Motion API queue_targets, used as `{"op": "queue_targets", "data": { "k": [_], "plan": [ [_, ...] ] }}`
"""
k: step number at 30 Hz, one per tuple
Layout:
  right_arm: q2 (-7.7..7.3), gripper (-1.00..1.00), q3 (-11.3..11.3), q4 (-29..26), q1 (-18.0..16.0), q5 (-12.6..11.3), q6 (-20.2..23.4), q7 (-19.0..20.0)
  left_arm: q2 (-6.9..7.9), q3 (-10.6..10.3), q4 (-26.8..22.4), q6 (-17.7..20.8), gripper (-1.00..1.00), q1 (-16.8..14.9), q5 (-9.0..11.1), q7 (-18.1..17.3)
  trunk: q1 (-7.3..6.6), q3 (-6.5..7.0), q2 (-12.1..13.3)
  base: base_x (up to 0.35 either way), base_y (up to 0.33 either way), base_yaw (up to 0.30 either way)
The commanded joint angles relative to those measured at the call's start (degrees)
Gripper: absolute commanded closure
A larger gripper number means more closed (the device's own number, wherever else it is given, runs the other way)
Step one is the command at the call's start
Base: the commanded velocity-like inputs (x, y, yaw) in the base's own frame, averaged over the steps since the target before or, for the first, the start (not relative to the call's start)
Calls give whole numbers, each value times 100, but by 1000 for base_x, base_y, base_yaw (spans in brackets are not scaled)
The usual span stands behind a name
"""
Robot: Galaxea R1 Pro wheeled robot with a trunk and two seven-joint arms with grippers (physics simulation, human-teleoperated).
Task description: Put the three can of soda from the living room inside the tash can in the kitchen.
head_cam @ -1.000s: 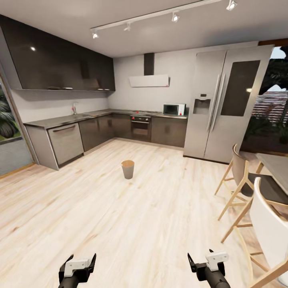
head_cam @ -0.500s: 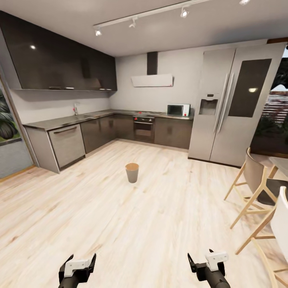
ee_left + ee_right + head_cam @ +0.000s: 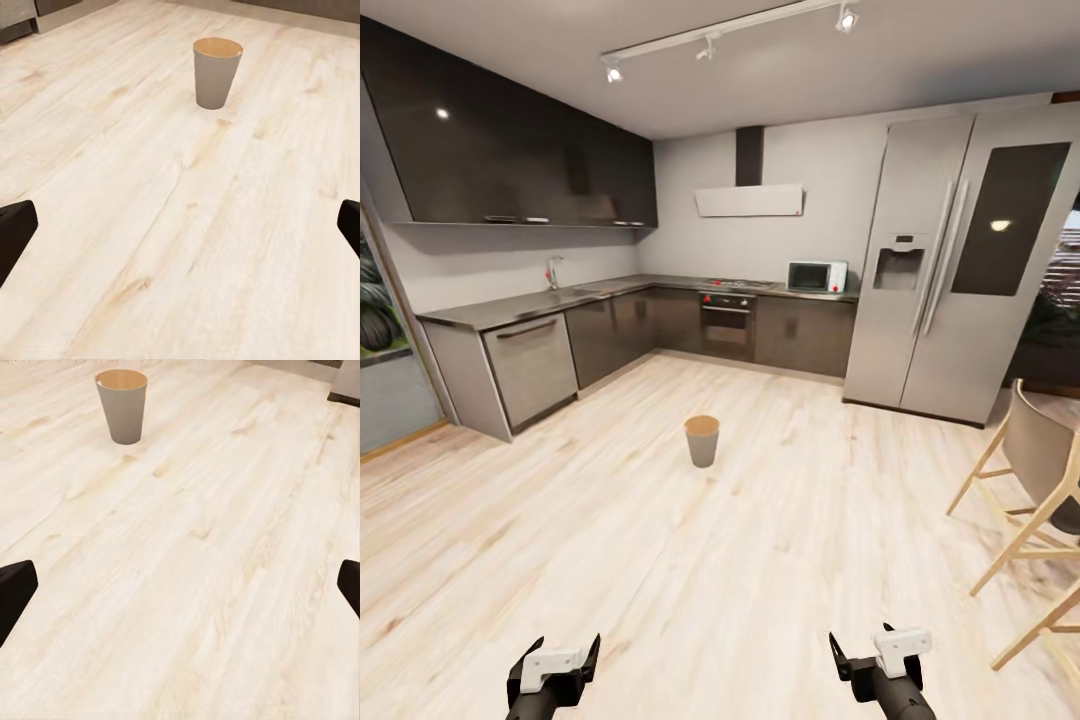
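L gripper and R gripper: jaws wide apart, both empty, low over bare wood floor. Bin stands upright on the floor ahead of both, well apart, slightly nearer L side. Behind the bin: oven, fridge to its right. No cans visible. Judging by this, none being carried; can't tell if any lie in the bin, so fetching likely remains.

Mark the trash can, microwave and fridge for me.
trash can (image 3: 702,446): head view, grey outer wall.
microwave (image 3: 816,277): head view, front door.
fridge (image 3: 960,290): head view, right door, lower steel panel.
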Motion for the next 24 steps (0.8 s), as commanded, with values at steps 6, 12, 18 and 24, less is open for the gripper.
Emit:
{"op": "queue_targets", "data": {
  "k": [6, 12, 18, 24],
  "plan": [
    [0, -100, 0, 0, 0, -1, 0, -1, 0, 0, 3, 1, -100, 0, 0, 3, 0, 0, 0, 265, 227, 0],
    [0, -100, 0, 0, 0, -2, 0, -1, 0, 0, 7, 6, -100, 0, 0, 2, 0, 0, 0, 265, 226, 0],
    [0, -100, 0, 0, 0, -2, 0, 3, -1, 0, 8, 9, -100, -5, 0, 2, 0, 0, 0, 267, 225, 0],
    [0, -100, 0, 0, 0, -7, 0, 6, 0, 0, 118, 4, -100, -8, 0, 1, 0, 0, 0, 269, 222, 0]
  ]
}}
